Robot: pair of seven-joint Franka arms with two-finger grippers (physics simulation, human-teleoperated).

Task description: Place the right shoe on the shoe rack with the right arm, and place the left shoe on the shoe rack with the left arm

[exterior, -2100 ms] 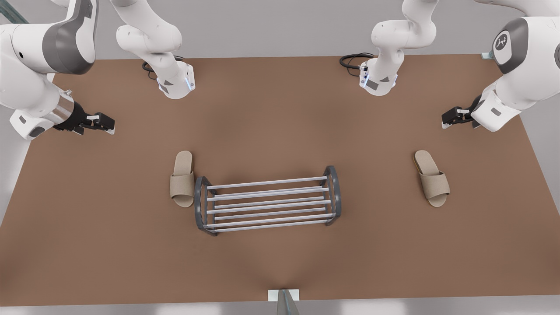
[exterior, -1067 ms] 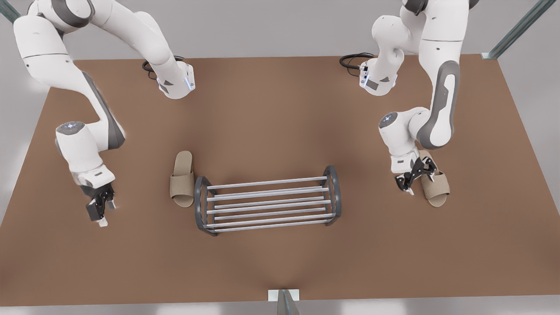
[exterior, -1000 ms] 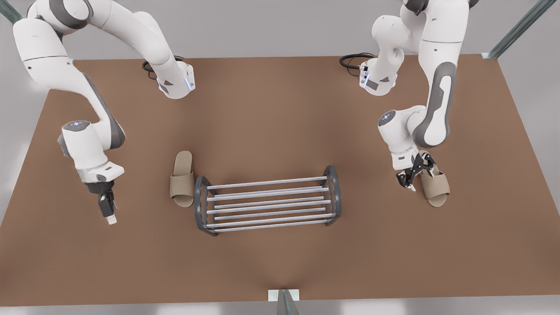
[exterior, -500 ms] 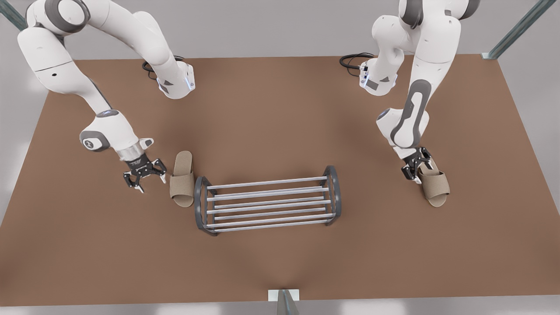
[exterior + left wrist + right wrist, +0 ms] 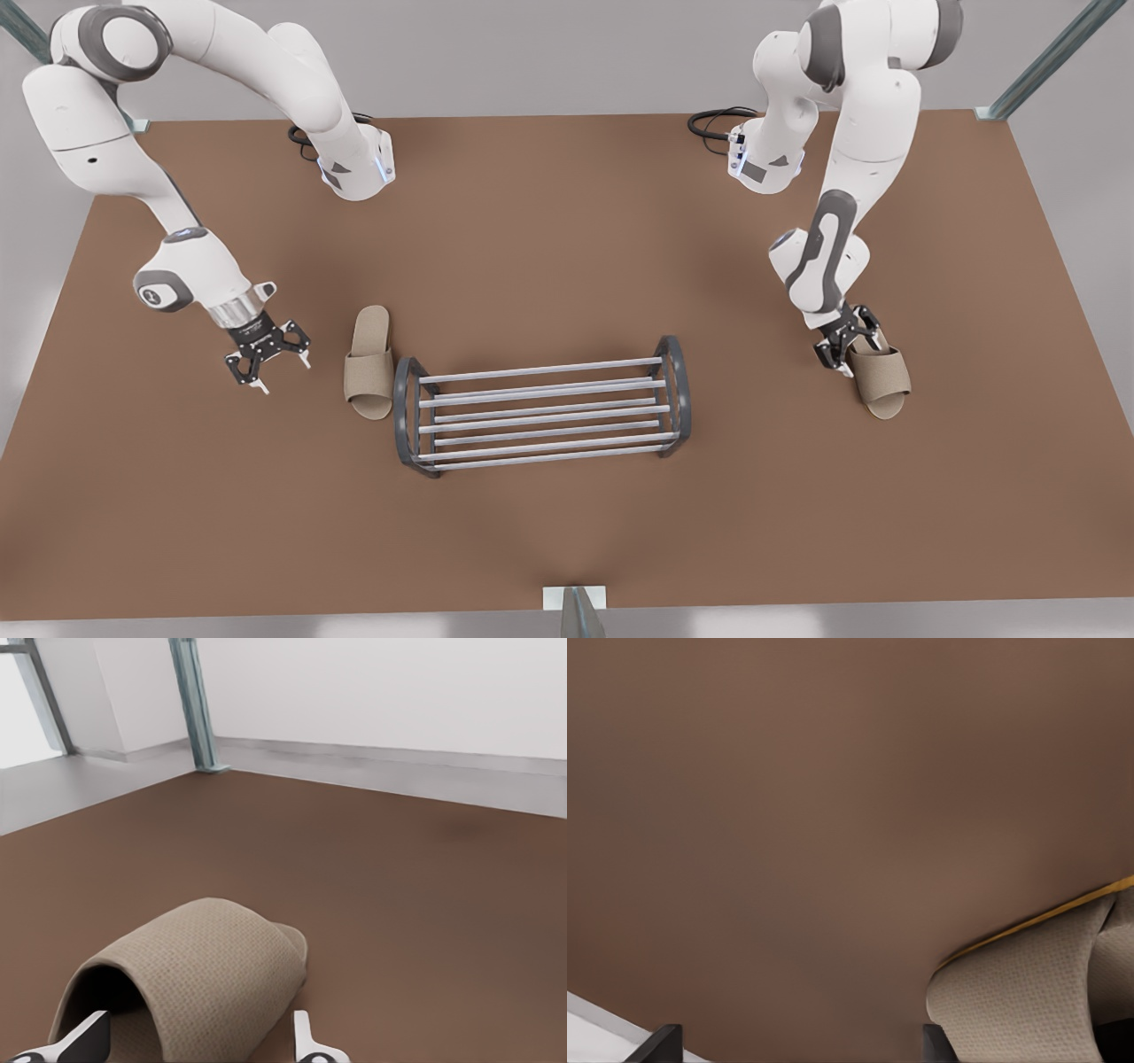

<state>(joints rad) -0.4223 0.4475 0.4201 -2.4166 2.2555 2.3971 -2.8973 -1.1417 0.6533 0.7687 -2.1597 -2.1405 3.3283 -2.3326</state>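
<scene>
Left gripper [image 5: 844, 347] open, seemingly straddling left shoe [image 5: 879, 370]; right gripper [image 5: 270, 367] open, beside right shoe [image 5: 369, 368].

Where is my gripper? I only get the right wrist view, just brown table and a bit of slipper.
Observer: The right gripper hangs open beside the slipper, not touching it.
Operator: Where's the rack?
Observer: The rack stands close on that slipper's far side from your gripper.
Operator: What's the other arm doing?
Observer: The left gripper is open, its fingers astride the other slipper.
</scene>
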